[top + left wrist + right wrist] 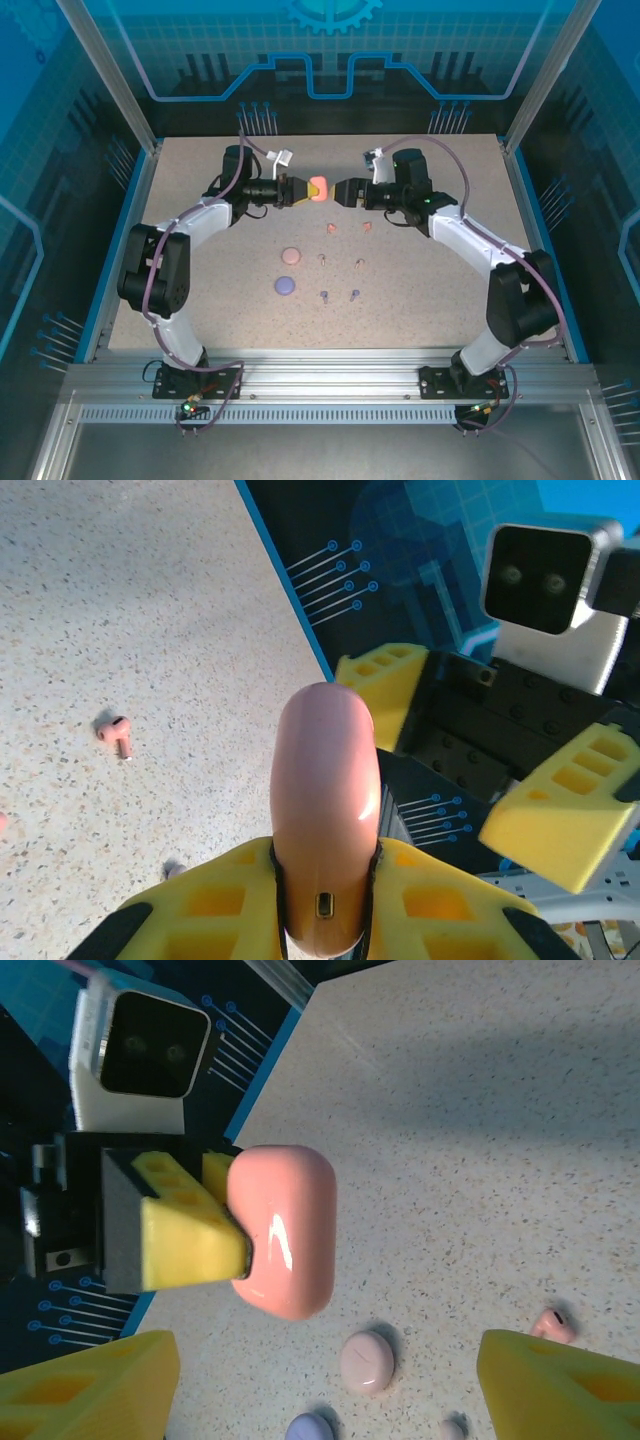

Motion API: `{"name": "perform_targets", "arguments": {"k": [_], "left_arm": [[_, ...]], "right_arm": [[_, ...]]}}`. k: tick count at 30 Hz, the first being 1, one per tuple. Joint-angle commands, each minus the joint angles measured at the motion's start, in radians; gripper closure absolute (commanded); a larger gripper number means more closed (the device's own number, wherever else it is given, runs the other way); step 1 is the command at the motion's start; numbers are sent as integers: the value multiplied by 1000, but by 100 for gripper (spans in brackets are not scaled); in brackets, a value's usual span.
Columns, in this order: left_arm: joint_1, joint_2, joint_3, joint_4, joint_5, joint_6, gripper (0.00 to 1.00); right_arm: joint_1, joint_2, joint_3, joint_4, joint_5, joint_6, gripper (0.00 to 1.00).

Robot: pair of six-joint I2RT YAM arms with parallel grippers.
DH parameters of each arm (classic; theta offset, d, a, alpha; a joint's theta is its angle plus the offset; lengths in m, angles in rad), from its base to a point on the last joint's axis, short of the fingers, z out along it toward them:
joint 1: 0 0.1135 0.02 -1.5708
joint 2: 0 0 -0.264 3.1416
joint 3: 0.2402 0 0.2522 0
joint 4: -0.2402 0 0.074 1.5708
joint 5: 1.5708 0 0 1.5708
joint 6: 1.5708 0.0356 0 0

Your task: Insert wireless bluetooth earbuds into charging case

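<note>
Hovering over the desk (430, 310) toward its far edge, the L gripper (305, 190) is clamped on a coral charging case (317, 188). The case is a glossy rounded pebble w/ a small port (325, 905) at the gripped end. The R gripper (342, 192) faces it, just beside, jaws spread wide apart. Six tiny stemmed earbuds (360, 263) lie mid-desk in three rows of two: coral pair (331, 228) toward the far edge, pale pink pair (322, 260) in the middle, purple pair (323, 295) toward the near edge. A pale pink case (291, 256) & a purple case (285, 286) sit just beside them, on the left-edge side.
</note>
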Motion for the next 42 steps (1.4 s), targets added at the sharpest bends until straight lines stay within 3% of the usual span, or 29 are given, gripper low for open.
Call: {"name": "perform_targets", "arguments": {"k": [1,11,28,42], "left_arm": [[-13,-21,35,-18,48,39,100],[-21,-31,38,-24,52,54,100],[-15,-50,44,8,29,40,100],[-15,-45,47,18,24,32,100]], "right_arm": [[6,44,42,45,-58,6,22],[16,121,87,15,-29,-2,26],[-47,106,-24,35,12,27,32],[-50,57,-65,183,-116,111,39]]}}
